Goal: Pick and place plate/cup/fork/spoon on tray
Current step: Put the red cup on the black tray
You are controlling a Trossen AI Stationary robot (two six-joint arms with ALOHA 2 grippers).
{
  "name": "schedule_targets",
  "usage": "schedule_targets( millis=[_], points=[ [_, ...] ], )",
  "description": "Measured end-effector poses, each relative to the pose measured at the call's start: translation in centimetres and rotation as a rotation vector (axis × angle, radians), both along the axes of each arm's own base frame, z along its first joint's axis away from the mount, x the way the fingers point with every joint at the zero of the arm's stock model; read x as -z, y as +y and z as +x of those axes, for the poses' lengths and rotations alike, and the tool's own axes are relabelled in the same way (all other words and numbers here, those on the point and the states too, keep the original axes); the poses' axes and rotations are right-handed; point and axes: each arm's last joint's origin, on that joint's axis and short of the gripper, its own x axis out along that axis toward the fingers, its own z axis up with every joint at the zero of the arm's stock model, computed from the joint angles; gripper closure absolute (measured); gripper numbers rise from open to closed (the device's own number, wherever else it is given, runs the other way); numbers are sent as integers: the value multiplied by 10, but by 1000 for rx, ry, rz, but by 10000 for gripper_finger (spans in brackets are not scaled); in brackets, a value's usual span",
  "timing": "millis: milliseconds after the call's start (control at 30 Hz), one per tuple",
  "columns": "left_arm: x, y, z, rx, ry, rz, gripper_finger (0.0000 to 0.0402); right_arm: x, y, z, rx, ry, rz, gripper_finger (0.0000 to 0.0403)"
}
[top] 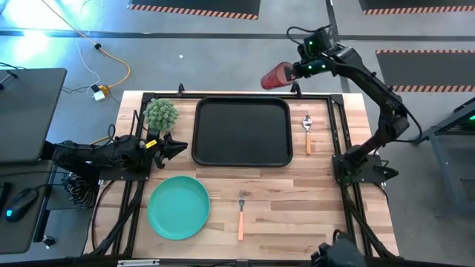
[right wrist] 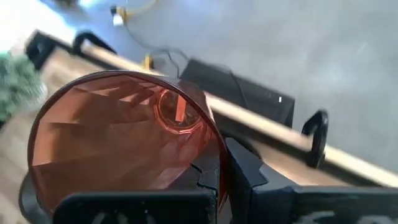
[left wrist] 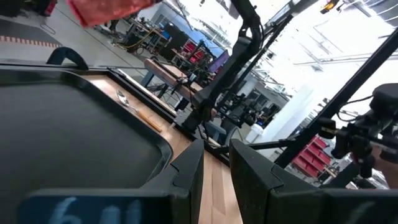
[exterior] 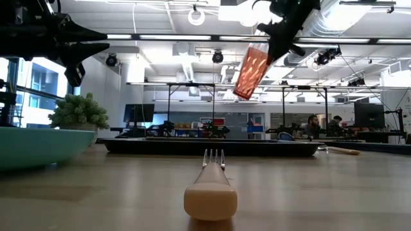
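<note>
The black tray [top: 241, 152] lies at the table's far middle. The turquoise plate [top: 178, 208] lies near left of it, the fork [top: 240, 215] near its front, and the spoon [top: 307, 133] to its right. My right gripper [top: 295, 72] is shut on the dark-red cup [top: 274, 76], high over the table's far edge beyond the tray. The cup also shows in the low view [exterior: 250, 70]. My left gripper [top: 180, 148] hovers at the tray's left edge, empty, its fingers a narrow gap apart [left wrist: 216, 162]. My right gripper holds the cup by its rim [right wrist: 219, 163], one finger inside the cup and one finger [right wrist: 249, 174] outside its wall. The cup is lifted clear and hangs tilted below the fingers, its base [exterior: 243, 93] lowest and turned toward the table's left.
A small potted plant [top: 161, 113] stands just left of the tray's far corner, beside my left gripper. Black frame rails [top: 338, 133] run along the table's left, right and far sides. People [exterior: 313, 123] sit far off in the room behind.
</note>
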Motion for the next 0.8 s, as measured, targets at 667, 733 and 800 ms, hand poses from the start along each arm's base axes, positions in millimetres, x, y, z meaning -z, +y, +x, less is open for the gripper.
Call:
schedule_targets(
  millis=[667,733,800],
  points=[
    [0,0,0,-3,0,-2,335,51,4,27,-97,283,219,402],
    [0,0,0,-3,0,-1,335,57,2,28,-105,306,237,402],
    [0,0,0,-3,0,-1,335,62,0,30,-109,333,251,402]
  ],
)
